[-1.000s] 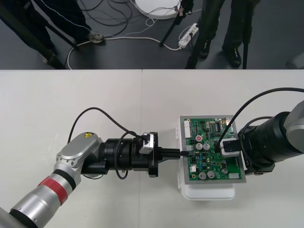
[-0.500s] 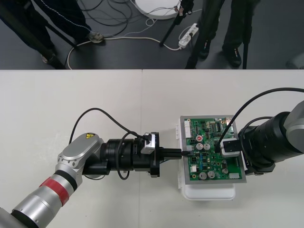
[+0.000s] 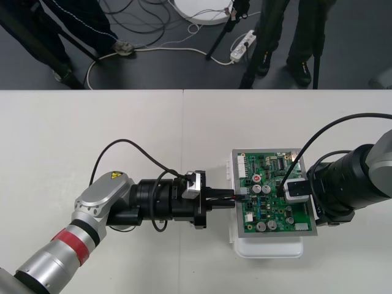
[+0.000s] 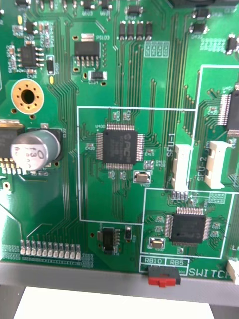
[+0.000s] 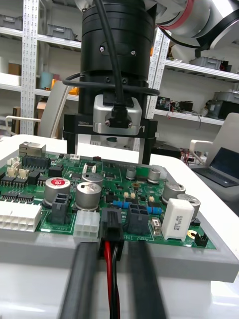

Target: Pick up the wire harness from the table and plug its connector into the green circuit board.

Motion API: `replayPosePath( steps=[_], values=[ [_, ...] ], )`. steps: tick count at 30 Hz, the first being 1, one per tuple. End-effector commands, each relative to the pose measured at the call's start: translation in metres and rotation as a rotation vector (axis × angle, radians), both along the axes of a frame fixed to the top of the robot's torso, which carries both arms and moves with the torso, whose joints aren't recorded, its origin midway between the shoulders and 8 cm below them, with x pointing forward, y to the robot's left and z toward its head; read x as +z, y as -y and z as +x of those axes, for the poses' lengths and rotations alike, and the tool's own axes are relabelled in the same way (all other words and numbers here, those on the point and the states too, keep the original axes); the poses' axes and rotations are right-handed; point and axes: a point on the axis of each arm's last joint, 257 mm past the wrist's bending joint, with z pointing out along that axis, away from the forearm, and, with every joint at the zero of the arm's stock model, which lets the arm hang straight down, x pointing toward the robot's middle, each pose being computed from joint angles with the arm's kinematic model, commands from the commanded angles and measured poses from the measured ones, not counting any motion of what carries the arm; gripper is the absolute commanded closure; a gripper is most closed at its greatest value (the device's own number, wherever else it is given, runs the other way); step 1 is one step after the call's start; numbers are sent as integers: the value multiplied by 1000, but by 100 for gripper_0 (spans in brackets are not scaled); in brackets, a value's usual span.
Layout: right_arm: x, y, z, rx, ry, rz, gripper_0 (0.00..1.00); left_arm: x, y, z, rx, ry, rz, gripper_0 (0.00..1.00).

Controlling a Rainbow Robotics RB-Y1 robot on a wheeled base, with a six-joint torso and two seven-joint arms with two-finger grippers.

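Note:
The green circuit board lies on its white base right of the table's middle. My left gripper reaches in level to the board's left edge. In the left wrist view its fingers stand slightly apart, one on each side of the harness's black plug, which sits in a socket on the board's edge. The red and black wires run back between the fingers. My right gripper hangs at the board's right edge; from the left wrist it shows two fingers set wide apart, down behind the board's far edge.
The board's edge beside the plug carries a white connector, capacitors and a white relay block. A black cable loops over the left arm. Bare table lies to the left and in front.
The left gripper's fingers have parted: before they read as one dark bar at the board's edge, now two bars with the red wire between them. The right arm has not moved.

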Motion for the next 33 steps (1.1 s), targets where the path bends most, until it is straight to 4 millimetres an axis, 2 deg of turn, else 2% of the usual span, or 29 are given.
replayPosePath(
  steps=[1, 8, 18, 25, 33],
  values=[
    [12, -22, 7, 40, 35, 24, 0, 17, 9, -7, -12, 52, -27, 0],
    [17, -12, 13, 38, 57, 5, 0, 19, -9, -4, -1, 61, -17, 0],
    [21, 27, 21, -17, 51, -40, 0, 16, -23, 2, 22, 45, -11, 0],
    [29, 62, 22, -85, 39, -32, 0, 9, -59, 13, 63, 55, 38, 0],
    [44, 93, 25, -81, 27, 33, 0, -5, -122, 13, 126, 38, 123, 0]
  ],
)
